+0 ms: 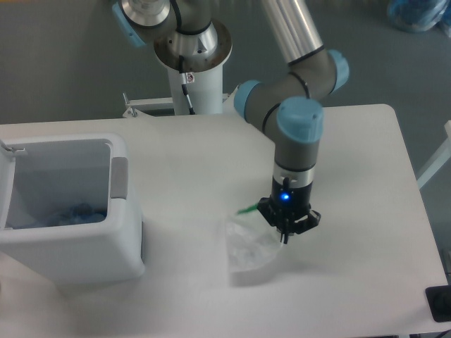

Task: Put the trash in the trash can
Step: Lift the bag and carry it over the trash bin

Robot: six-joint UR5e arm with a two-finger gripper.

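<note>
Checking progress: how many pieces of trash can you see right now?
2. A plastic bag hangs crumpled from the gripper above the table; a bluish piece, likely the bottle, lies inside the trash can. More may be hidden there.

The plastic bag point(248, 248) is thin, translucent white film with a soft sheen and a green strip, while the trash can point(67, 246) is smooth, thick white plastic with a grey matt patch. The tabletop point(366, 183) looks matt white and smooth. The arm point(299, 42) has polished silver metal tubes with pale blue plastic caps, and the tool point(287, 227) is dark and matt.
</note>
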